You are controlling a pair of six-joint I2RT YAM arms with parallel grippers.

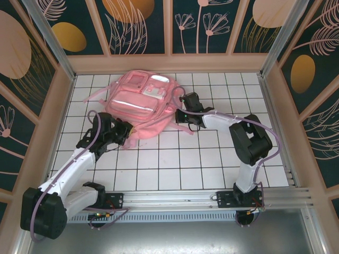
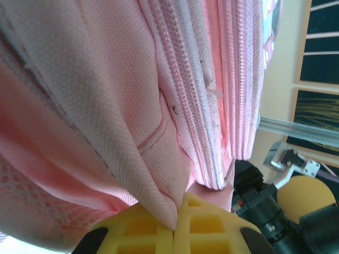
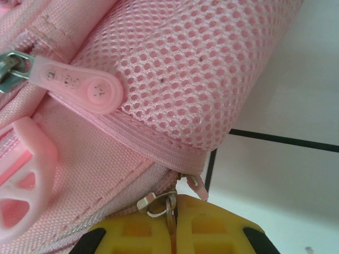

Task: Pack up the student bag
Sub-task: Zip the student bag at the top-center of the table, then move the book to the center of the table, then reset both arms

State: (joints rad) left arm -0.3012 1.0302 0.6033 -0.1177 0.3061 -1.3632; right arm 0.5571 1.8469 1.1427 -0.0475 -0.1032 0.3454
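Table (image 1: 175, 164): student bag (image 1: 140, 103) lies flat.
Left gripper (image 2: 174, 233): pinches bag fabric.
Right gripper (image 3: 172, 227): grips zip pull (image 3: 159, 203).
Progress: I judge zip work unfinished.

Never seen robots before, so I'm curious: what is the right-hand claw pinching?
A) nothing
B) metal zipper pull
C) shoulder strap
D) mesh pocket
B: the right wrist view shows the right gripper shut on the metal zipper pull at the edge of the student bag.
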